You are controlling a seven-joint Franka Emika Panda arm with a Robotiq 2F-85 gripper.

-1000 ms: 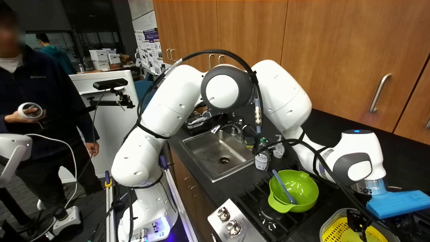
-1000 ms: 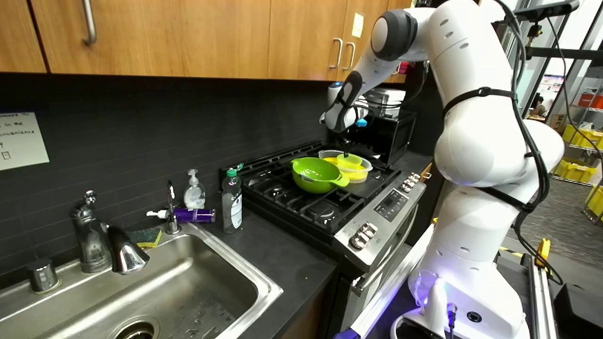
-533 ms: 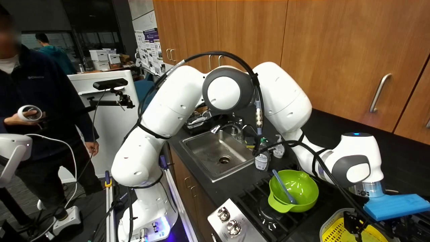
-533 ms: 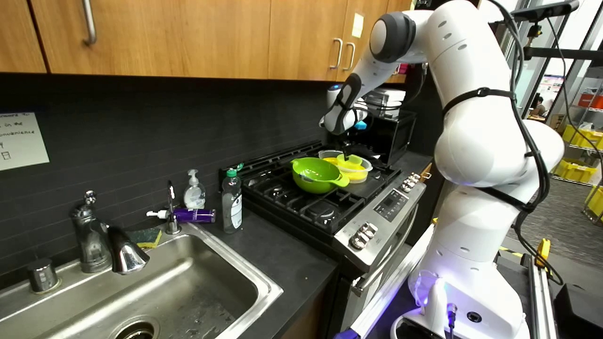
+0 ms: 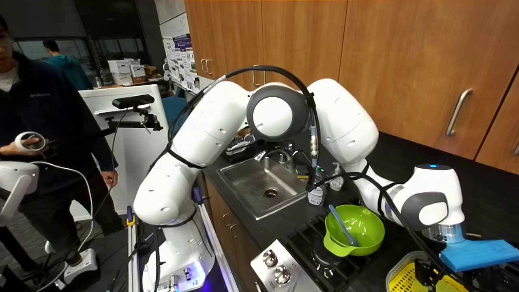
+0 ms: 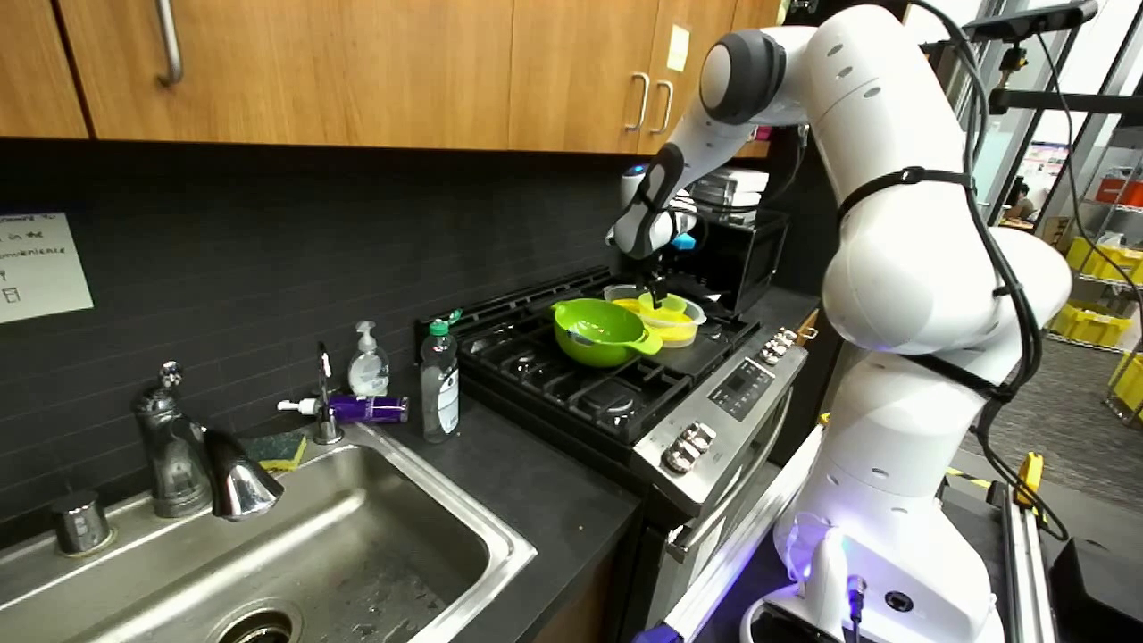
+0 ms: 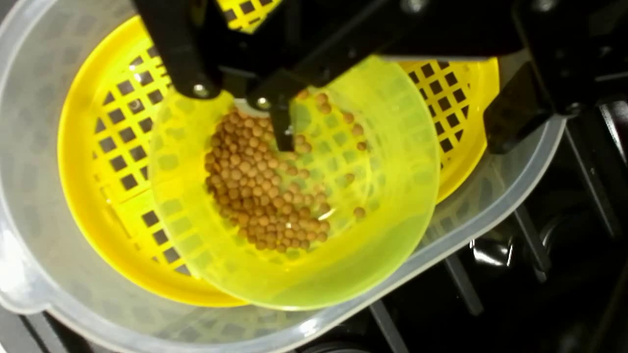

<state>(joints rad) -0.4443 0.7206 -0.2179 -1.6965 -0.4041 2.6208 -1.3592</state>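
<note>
My gripper (image 7: 392,139) is plain black, my arm (image 5: 269,115) white with grey rings at the joints, and the slab (image 5: 482,253) at my wrist sky blue. I see a pale lime-yellow bowl (image 7: 392,220), tan-brown pellets (image 7: 250,181), a bright yellow strainer (image 7: 78,162) patterned with a lattice of dark squares, and a milky grey tub (image 7: 29,162). In both exterior views the mixing bowl (image 5: 373,229) shows solid lime green, the stovetop (image 6: 571,388) black, the control panel (image 5: 296,280) silver, the wall cabinets (image 6: 357,71) orange-brown with wood grain, and the sink (image 6: 411,500) steel grey, with a purple pump bottle (image 6: 371,409) in an exterior view.
</note>
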